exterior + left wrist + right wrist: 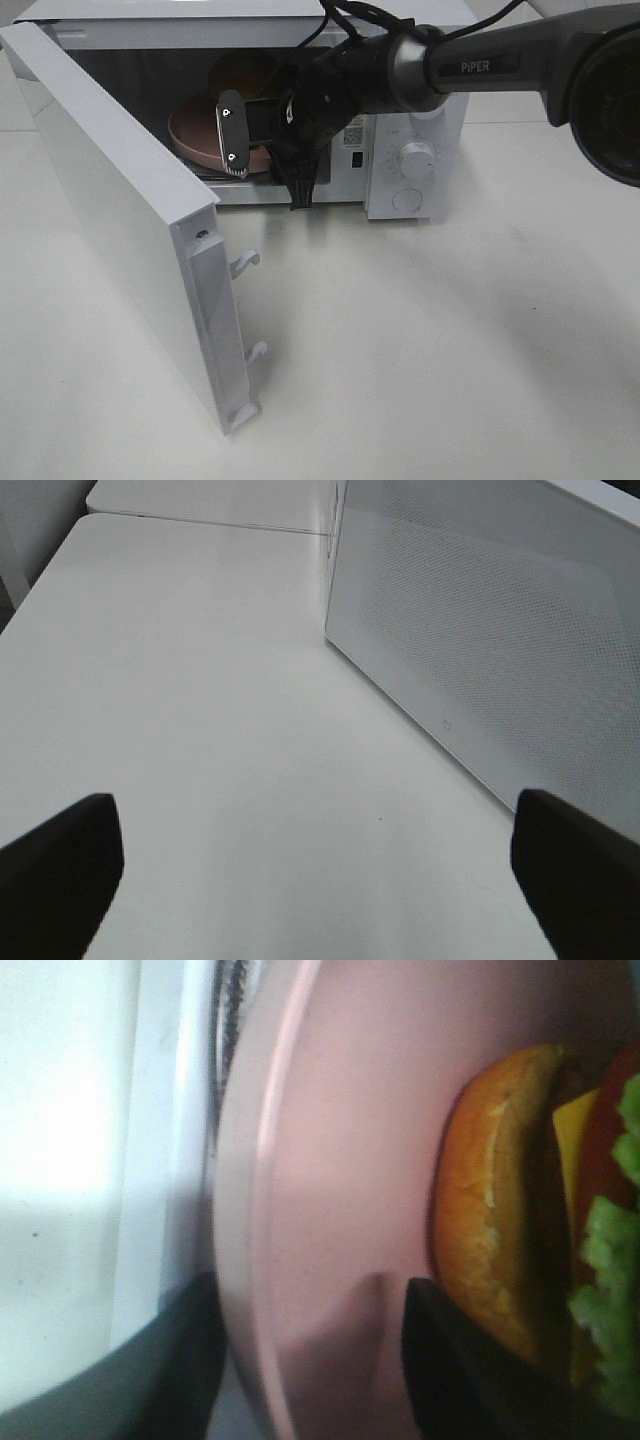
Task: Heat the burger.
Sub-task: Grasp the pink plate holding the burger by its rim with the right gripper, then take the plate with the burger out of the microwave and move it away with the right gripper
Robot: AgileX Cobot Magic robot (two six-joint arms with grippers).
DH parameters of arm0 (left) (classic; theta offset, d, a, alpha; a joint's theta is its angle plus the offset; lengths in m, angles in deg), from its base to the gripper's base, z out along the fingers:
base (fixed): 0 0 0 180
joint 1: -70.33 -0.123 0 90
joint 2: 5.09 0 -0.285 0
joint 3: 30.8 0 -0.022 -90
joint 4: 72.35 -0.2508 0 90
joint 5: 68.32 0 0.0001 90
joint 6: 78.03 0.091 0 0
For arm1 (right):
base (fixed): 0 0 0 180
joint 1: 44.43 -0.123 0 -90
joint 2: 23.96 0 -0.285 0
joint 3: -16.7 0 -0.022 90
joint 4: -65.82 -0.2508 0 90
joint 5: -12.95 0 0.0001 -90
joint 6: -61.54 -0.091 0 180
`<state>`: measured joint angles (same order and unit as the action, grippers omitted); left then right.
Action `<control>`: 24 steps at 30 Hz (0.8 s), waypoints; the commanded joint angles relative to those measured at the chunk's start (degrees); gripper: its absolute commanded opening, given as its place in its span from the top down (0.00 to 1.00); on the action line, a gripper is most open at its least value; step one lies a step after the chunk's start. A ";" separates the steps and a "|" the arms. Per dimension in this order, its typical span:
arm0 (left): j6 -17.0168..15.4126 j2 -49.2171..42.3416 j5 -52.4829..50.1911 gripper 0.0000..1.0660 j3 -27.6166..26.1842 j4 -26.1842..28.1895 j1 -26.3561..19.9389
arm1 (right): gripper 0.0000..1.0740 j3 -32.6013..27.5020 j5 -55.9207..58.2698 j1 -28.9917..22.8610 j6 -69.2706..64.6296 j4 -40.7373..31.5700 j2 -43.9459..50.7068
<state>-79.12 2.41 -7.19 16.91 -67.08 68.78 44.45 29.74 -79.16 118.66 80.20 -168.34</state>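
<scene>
The burger (243, 72) sits on a round pink plate (190, 130) inside the open microwave (440, 130). In the right wrist view the burger (500, 1210) shows its golden bun, yellow cheese and green lettuce on the plate (330, 1140). My right gripper (245, 140) reaches into the oven mouth. Its fingers straddle the plate's near rim, one finger under it and one on top, close to the bun, but the right gripper (310, 1360) is not yet shut on the plate. My left gripper (315, 870) is open and empty above the table, out of the high view.
The microwave door (110, 190) swings wide open to the front left, its latch hooks (246, 263) pointing right. Its white dotted outer face (480, 630) stands right of the left gripper. The dials (416, 158) are on the oven's right.
</scene>
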 commanded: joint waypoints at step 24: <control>0.17 -0.63 -0.06 0.08 0.00 0.23 -0.11 | 1.00 -0.11 8.25 -3.84 0.46 -7.68 4.64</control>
<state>-79.12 2.41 -7.19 16.91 -67.08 68.78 44.45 35.98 -82.82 119.63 73.38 -165.64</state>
